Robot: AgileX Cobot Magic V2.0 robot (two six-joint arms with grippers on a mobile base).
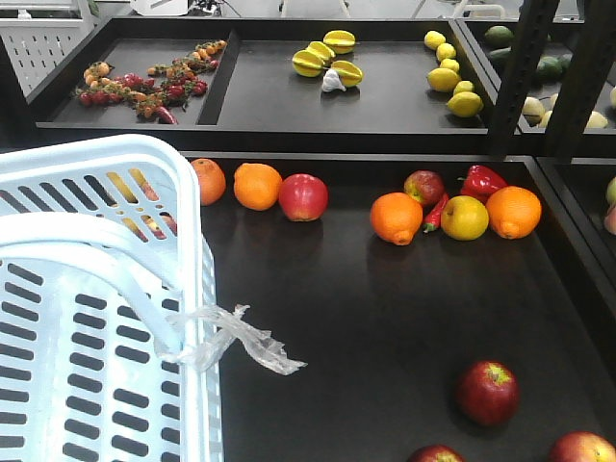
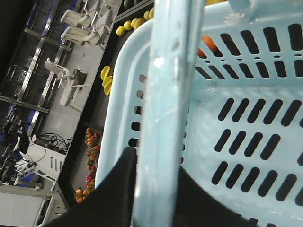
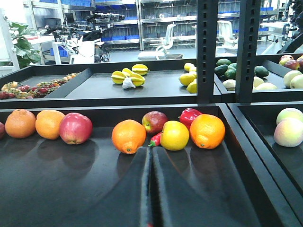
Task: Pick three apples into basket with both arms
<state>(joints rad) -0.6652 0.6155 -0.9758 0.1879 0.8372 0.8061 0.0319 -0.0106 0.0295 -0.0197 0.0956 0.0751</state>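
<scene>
Pale blue basket (image 1: 197, 241) sits at the tray's (image 1: 385, 318) left edge, your left gripper (image 2: 155, 165) clamped round its handle (image 2: 165, 94), right gripper (image 3: 151, 155) closed on nothing, apples (image 1: 488, 392) at front-right corner

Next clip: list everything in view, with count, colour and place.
basket: one, pale blue, front left
plastic scrap: one, clear, on the basket rim
dark apples: three, dark red, near tray front right
pink apple: one, pinkish red, right of two oranges
oranges: four, orange, near tray's back row
small apple: one, red-yellow, behind the third orange
yellow fruit: one, yellow, between the right two oranges
pepper: one, red, back row right
chilli: one, red, beside the yellow fruit
star fruit: four, yellow, rear tray middle
lemons: several, yellow, rear tray right
small fruit: heap, red and orange, rear tray left
left gripper: black, jaws clamping basket handle
right gripper: black, jaws shut, empty
</scene>
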